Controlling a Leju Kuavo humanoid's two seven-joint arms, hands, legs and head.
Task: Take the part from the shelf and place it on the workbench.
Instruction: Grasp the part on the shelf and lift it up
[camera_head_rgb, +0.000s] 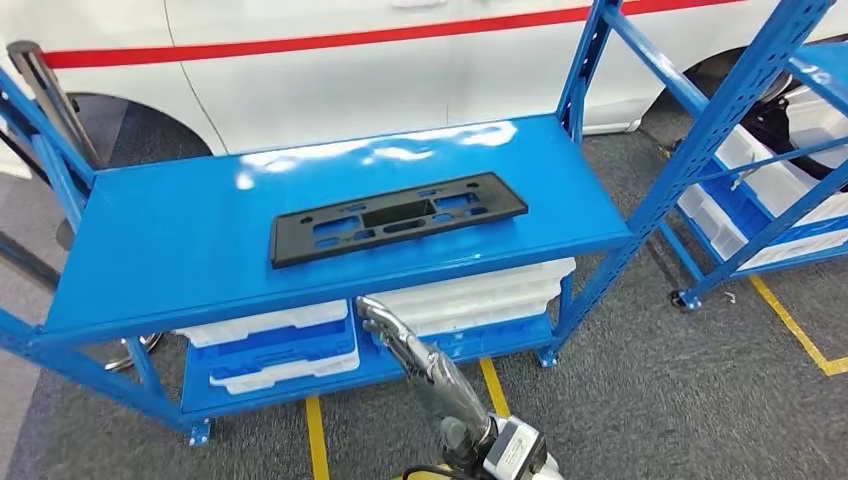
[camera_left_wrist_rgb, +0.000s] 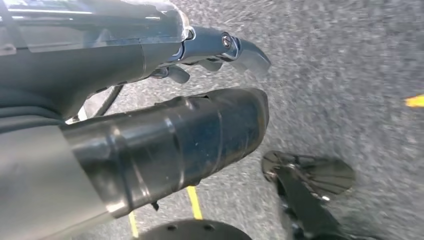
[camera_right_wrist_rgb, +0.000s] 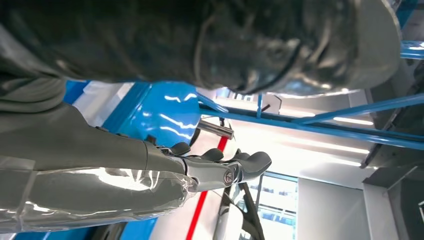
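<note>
While the black part (camera_head_rgb: 397, 217) lies flat in the middle of the blue shelf (camera_head_rgb: 180, 230), the right robot hand (camera_head_rgb: 398, 342) reaches up from below, just in front of the shelf's front edge and not touching the part. Its fingers stretch forward, slightly apart, holding nothing. In the left wrist view, the left robot hand (camera_left_wrist_rgb: 220, 50) hangs low over speckled grey carpet (camera_left_wrist_rgb: 350, 75), fingers loosely extended and likewise holding nothing.

As I judge it, the step in hand is the reach for the part. To do it well, the right robot hand must rise above the shelf's front lip, then come down on the near long edge of the part. Because the piece is long and thin, a grip near its middle should keep it from tipping, and its cut-out openings may offer the fingers a hold.

The part looks like a matte black plastic plate, a long rectangle pierced with several slots and a larger opening at its centre. The shelf top is smooth, glossy painted metal that mirrors the ceiling lights, so the part may slide if pushed. White and blue plastic trays (camera_head_rgb: 275, 350) are stacked on the lower level. A white car body with a red stripe (camera_head_rgb: 300, 44) stands behind.
</note>
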